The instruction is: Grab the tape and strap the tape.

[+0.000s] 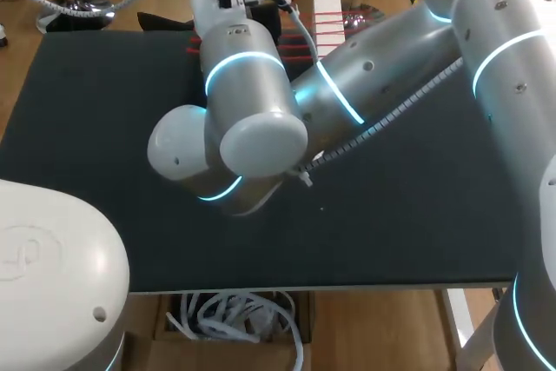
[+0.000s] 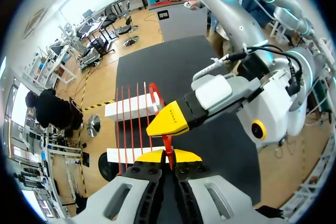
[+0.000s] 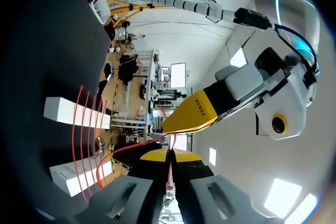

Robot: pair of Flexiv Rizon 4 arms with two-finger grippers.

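Dark table [image 1: 417, 215], both jaws pinching red tape [image 2: 167, 142]

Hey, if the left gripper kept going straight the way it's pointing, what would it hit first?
Probably the right gripper, right ahead of the left gripper on the same red tape, though depth is hard to judge.

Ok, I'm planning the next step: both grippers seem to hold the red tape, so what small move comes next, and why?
Probably open the right gripper and keep the left one shut on the red tape, which already wraps the white blocks several times. The left gripper and right gripper are both shut on it, and it bows slack between them and the blocks.
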